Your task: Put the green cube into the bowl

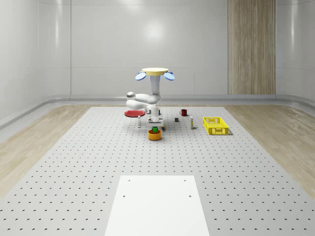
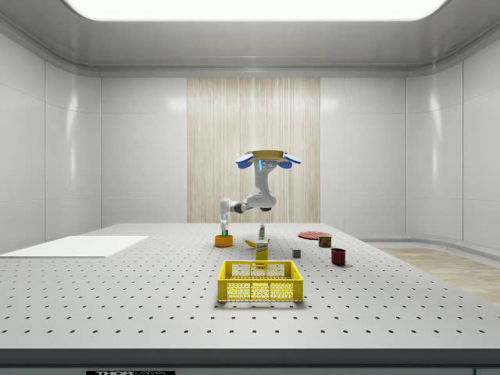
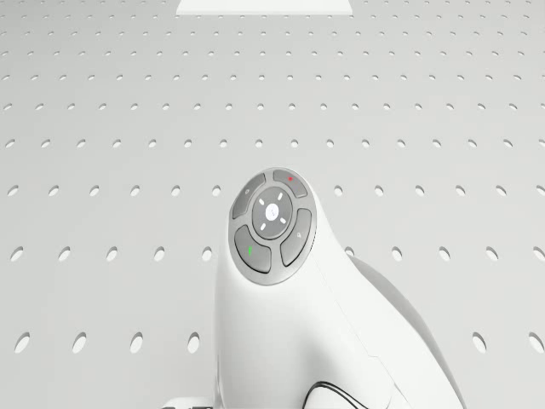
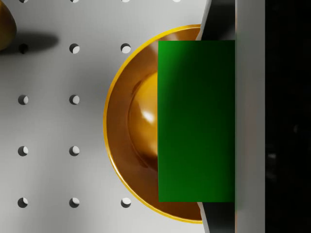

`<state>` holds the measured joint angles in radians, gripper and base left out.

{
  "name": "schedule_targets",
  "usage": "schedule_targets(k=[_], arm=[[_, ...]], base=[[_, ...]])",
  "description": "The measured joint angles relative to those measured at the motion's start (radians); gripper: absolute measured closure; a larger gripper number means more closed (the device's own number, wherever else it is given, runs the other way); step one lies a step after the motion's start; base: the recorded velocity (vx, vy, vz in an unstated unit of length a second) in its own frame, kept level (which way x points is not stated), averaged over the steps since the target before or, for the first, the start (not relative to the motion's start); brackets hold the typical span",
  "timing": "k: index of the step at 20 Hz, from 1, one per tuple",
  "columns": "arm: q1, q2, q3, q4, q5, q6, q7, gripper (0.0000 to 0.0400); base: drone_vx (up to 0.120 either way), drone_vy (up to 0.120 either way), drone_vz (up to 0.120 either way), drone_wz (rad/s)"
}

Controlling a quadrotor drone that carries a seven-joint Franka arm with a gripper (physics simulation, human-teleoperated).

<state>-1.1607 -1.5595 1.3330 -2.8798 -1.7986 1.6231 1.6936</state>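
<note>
drone (image 1: 154, 72) hovers above the perforated table (image 1: 74, 167), just behind the shiny orange bowl (image 1: 154, 134), arm reaching down so the gripper (image 1: 155, 126) hangs right over it. small green cube (image 4: 197, 121) is pinched between the closed jaws, sitting above the bowl's hollow in the wrist view. my worry: the cube looks about centred over the bowl, but letting go during any hover wobble could clip the rim (image 4: 108, 127) and bounce it out.

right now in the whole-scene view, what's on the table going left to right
red plate → orange bowl with the green cube → small dark block → red mug → small bottle → yellow crate
</note>
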Motion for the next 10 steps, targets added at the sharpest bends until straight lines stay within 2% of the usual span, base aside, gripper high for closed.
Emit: schedule_targets(k=[10], arm=[[-0.025, -0.002, -0.136, 0.036, -0.129, 0.048, -0.004, 0.0150]], base=[[0.000, 0.000, 0.000, 0.000]])
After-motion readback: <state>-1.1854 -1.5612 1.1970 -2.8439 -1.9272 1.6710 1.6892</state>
